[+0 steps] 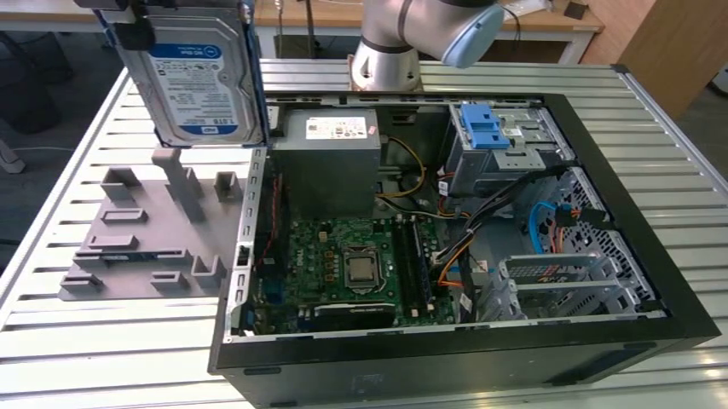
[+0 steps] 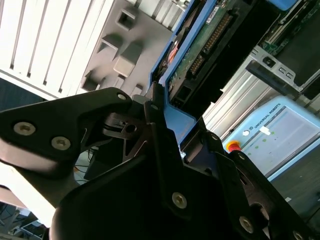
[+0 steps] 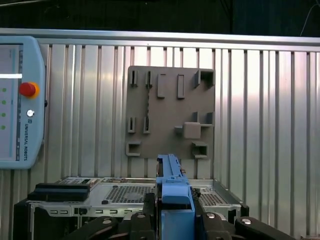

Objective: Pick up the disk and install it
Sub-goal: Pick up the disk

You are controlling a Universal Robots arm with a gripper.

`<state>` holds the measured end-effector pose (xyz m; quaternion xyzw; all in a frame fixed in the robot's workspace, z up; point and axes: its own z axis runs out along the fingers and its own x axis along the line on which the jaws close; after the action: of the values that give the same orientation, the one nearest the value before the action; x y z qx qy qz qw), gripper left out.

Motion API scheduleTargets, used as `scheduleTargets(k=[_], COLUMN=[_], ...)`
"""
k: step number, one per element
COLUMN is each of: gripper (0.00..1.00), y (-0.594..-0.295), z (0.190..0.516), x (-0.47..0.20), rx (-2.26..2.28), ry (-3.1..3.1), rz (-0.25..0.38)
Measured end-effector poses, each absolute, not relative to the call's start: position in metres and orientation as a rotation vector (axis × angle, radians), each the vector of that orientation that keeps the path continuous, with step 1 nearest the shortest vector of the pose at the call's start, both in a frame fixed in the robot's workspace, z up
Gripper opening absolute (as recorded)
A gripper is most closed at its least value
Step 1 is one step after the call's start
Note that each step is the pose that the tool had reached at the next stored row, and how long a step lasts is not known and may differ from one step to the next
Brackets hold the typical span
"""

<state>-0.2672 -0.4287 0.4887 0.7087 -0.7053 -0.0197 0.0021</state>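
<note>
The disk [image 1: 199,81], a silver hard drive with a blue-and-white label and a blue bracket, hangs upright in the air above the grey slotted stand [image 1: 148,230] at the exterior view's left. My gripper [image 1: 182,5] grips it from above, shut on the blue bracket. In the second wrist view the black fingers of the gripper [image 2: 165,125] clamp the bracket, and the disk's green circuit-board side [image 2: 200,50] shows beyond them. In the first wrist view the bracket edge of the disk [image 3: 172,182] sticks out between the fingers of the gripper [image 3: 175,207], over the stand [image 3: 170,112].
The open computer case [image 1: 637,336] lies on the slatted metal table [image 1: 68,153], right of the stand. Inside are a grey power supply [image 1: 330,162], a motherboard [image 1: 341,264] and a drive cage with a blue latch [image 1: 489,128]. A teach pendant [image 3: 20,100] rests on the table.
</note>
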Motion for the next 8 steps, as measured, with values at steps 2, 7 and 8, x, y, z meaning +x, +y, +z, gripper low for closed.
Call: scheduleTargets(k=[2,7,8], gripper=[0.36,0.36,0.36], y=[-0.429,-0.43,-0.43], z=[0.489,0.489,0.489], x=[-0.259,-0.241,-0.237], rx=[2.224,2.224,2.223], ry=[-2.213,-2.213,-2.213], rz=[-0.062,-0.062,-0.062])
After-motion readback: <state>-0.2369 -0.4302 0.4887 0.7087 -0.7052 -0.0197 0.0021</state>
